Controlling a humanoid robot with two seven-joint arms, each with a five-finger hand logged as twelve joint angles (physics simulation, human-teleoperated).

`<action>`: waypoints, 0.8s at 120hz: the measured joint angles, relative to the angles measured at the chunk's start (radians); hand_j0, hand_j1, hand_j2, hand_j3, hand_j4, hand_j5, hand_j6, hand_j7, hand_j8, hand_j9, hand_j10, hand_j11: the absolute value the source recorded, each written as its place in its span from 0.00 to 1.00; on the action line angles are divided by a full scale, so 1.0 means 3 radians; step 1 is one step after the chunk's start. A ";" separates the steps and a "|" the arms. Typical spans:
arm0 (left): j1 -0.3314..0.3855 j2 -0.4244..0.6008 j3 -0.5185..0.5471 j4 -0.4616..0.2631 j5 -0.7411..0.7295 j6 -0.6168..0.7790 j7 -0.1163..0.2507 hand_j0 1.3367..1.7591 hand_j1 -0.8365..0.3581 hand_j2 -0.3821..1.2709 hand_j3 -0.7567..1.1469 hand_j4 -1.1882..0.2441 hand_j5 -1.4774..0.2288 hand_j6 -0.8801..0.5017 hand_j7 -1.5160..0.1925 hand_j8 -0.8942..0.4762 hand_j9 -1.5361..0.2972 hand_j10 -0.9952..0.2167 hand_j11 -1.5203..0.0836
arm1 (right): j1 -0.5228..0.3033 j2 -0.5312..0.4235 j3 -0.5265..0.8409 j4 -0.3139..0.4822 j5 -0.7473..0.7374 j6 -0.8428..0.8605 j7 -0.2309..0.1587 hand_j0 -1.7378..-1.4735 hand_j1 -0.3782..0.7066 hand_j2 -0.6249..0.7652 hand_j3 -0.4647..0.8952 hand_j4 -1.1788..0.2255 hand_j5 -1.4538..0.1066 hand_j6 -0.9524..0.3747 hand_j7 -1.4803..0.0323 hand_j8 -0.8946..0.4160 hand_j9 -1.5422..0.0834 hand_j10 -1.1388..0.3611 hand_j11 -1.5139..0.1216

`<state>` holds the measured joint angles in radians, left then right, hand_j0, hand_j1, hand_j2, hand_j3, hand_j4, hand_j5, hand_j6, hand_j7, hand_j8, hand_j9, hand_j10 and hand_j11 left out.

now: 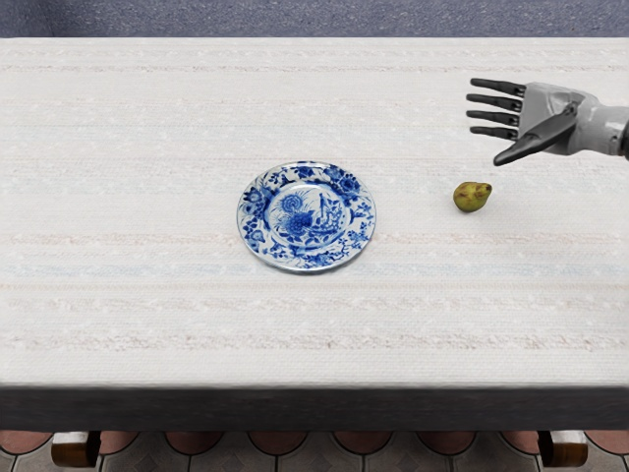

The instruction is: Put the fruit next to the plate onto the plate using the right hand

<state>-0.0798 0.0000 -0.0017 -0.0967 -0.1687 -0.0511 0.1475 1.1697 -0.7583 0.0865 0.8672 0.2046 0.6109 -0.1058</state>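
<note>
Head view had the right robot hand (511, 118) spread wide, holding nothing, above the pear (472, 196); it looked light, firm, slick, so I'd wrap its fat middle.

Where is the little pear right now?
In the head view, the pear lies on the table, right of the blue plate, just below the open right hand.
</note>
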 joint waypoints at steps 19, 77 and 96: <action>0.0000 0.0000 0.0000 0.0000 0.0000 0.0000 0.0000 0.76 0.97 0.23 0.40 0.81 0.85 0.62 0.87 0.64 0.82 0.80 0.93 | -0.0009 -0.0014 0.0006 -0.0011 -0.0022 0.0000 0.0003 0.30 0.03 0.45 0.34 0.84 0.93 0.72 0.98 0.68 0.95 0.76 0.93; 0.0000 0.0000 0.0000 0.0000 0.0000 0.0000 -0.0001 0.76 0.97 0.23 0.40 0.81 0.85 0.62 0.87 0.64 0.82 0.80 0.93 | -0.0122 0.0142 0.0357 -0.0155 -0.1823 0.0000 0.0749 0.30 0.03 0.45 0.34 0.84 0.93 0.72 0.98 0.68 0.95 0.76 0.93; 0.0000 0.0000 0.0000 0.0000 0.0000 -0.0001 -0.0001 0.76 0.97 0.23 0.40 0.81 0.85 0.62 0.87 0.64 0.82 0.80 0.93 | -0.0232 0.0295 0.0347 -0.0155 -0.2169 -0.0001 0.0996 0.30 0.03 0.45 0.34 0.84 0.93 0.72 0.98 0.68 0.95 0.76 0.93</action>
<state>-0.0798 0.0000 -0.0017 -0.0967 -0.1687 -0.0513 0.1472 1.1001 -0.6698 0.1906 0.8206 -0.4459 0.6106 0.1930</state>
